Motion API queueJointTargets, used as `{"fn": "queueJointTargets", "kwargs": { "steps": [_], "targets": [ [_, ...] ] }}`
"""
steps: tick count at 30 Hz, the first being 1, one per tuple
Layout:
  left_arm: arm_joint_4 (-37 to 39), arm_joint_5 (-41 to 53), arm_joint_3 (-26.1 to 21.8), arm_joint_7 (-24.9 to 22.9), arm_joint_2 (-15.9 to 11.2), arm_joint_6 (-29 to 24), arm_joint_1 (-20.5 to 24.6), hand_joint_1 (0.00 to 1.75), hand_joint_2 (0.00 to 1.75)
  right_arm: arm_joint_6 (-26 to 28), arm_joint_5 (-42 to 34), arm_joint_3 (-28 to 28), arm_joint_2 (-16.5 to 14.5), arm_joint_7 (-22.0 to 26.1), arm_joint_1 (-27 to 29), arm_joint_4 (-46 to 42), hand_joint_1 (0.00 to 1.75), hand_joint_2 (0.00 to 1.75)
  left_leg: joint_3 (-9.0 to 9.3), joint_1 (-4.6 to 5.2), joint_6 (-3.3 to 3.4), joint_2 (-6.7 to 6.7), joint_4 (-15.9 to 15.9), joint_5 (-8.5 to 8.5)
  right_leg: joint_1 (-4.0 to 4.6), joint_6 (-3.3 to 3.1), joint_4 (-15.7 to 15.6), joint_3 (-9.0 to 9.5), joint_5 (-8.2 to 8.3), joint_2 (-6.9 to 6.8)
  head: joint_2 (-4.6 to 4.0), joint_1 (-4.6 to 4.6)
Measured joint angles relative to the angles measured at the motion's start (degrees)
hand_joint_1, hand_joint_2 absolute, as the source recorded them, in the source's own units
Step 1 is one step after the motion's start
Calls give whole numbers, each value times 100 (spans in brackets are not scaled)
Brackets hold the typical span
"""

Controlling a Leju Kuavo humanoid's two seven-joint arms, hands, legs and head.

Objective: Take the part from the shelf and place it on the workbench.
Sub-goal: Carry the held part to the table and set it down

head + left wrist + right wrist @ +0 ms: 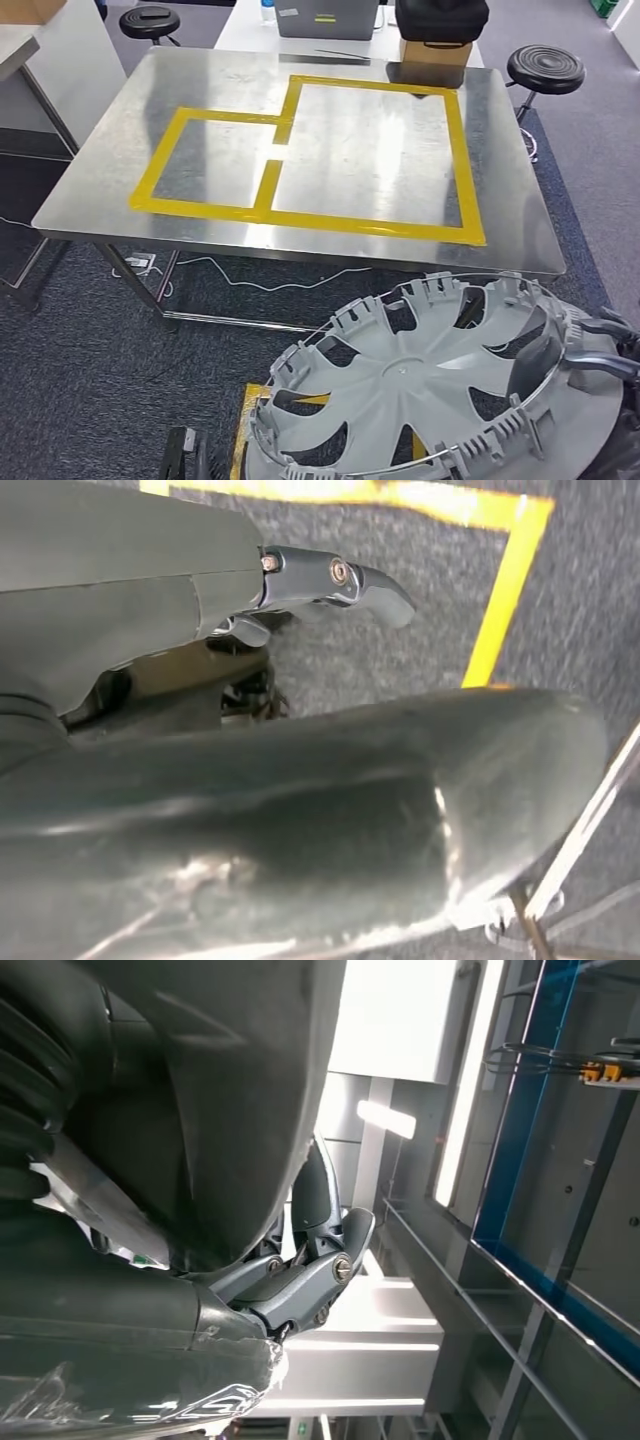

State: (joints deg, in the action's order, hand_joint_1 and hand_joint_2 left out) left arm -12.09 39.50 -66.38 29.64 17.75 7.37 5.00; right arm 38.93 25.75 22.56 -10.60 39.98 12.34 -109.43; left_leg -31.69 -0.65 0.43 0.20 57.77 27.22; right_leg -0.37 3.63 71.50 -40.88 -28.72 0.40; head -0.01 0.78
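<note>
Hubcap (pixel 438 390) lower right, tilted in my right hand (pixel 604 345), fingers hooked over its rim | workbench (pixel 106 190) ahead, upper frame | left hand (pixel 332 580) holds nothing visible, grip unclear.

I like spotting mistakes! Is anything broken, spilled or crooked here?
Nothing looks broken or spilled. The grey wheel cover is tilted, but only because the right hand holds it by the rim, short of the shiny table. The yellow tape lies flat.
</note>
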Motion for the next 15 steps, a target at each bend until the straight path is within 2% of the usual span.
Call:
{"fn": "queueJointTargets", "kwargs": {
  "steps": [2,3,4,6,8,10,12,13,14,15],
  "targets": [
    [0,3,-25,-50,5,-114,4,0,175,0,2,0,0,0,0,-1,175,175,52,7,-43,-18,8,43,1,-26,-789,387,343,-12,1,7],
    [0,9,-36,-72,5,-164,6,0,175,0,3,0,0,1,0,0,175,175,56,16,-74,-24,12,54,7,-45,-1048,512,413,-13,1,5],
    [0,26,-43,-86,4,-226,7,0,175,0,9,0,0,2,0,1,175,175,50,24,-104,-27,11,59,16,-68,-1165,564,409,-8,1,-2],
    [0,66,-47,-89,1,-371,14,0,175,0,37,0,0,5,0,-1,175,175,42,25,-172,-24,-13,60,25,-137,-1199,567,378,10,1,-20],
    [0,94,-49,-76,0,-495,25,0,175,0,70,0,0,8,2,-5,175,175,11,19,-240,-22,73,152,8,-211,-1239,591,378,11,0,-35],
    [0,112,-52,-83,-4,-575,32,0,175,0,83,0,0,8,3,-8,175,175,-242,19,-286,-24,597,444,-9,-265,-1267,615,376,4,-1,-57],
    [0,124,-55,-101,-10,-623,28,0,175,0,83,0,0,8,3,-8,175,175,-646,19,-302,-24,1345,733,-7,-291,-1268,617,365,6,0,-69],
    [0,125,-56,-107,-13,-635,25,0,175,0,83,0,0,8,3,-8,175,175,-774,19,-302,-24,1543,744,-6,-294,-1268,622,361,11,1,-69],
    [0,126,-56,-110,-15,-644,24,0,175,0,83,0,0,7,3,-8,175,175,-807,19,-299,-24,1539,641,-7,-294,-1267,630,357,18,1,-70],
    [0,127,-57,-115,-17,-654,26,0,175,0,85,0,0,7,3,-8,175,175,-730,18,-292,-24,1318,442,-9,-288,-1267,642,351,26,1,-68]
  ]
}}
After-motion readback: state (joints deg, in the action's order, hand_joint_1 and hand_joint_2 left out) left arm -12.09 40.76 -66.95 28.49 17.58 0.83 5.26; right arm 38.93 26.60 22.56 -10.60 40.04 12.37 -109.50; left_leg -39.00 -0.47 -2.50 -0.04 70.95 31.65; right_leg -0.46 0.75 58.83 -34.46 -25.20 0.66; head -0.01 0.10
